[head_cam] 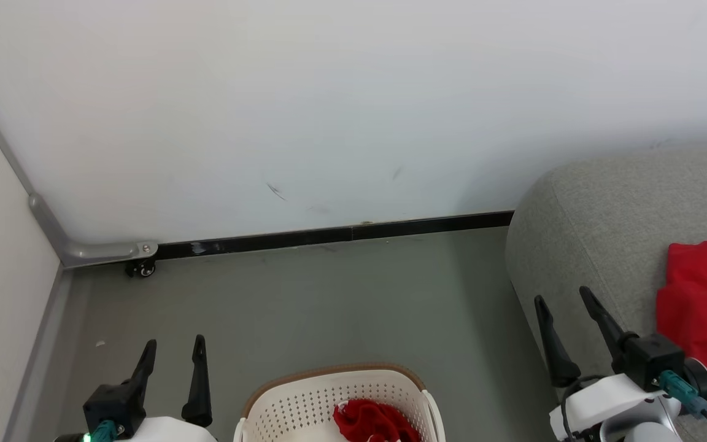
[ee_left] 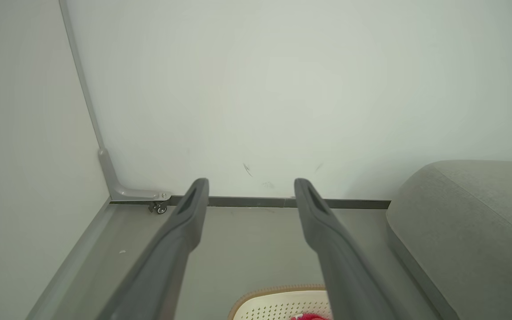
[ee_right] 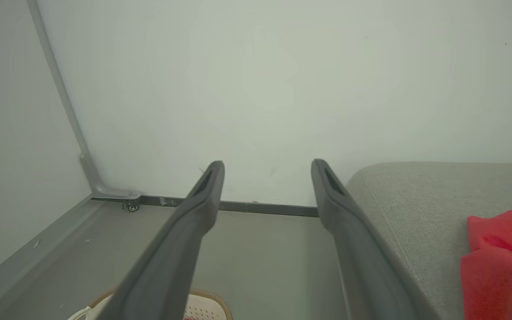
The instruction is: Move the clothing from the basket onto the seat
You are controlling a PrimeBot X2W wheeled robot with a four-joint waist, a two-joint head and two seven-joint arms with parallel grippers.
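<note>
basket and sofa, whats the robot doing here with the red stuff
A two-armed robot is moving red clothing from a basket to a sofa. One red garment already lies on the grey sofa. More red clothing sits in the basket on the floor. The left gripper, beside the basket, and the right gripper, by the sofa's edge, are both open and hold nothing.

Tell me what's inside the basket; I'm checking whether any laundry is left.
Inside the basket, a crumpled red garment lies toward its right side. The basket's near part is out of frame, so more may be hidden.
</note>
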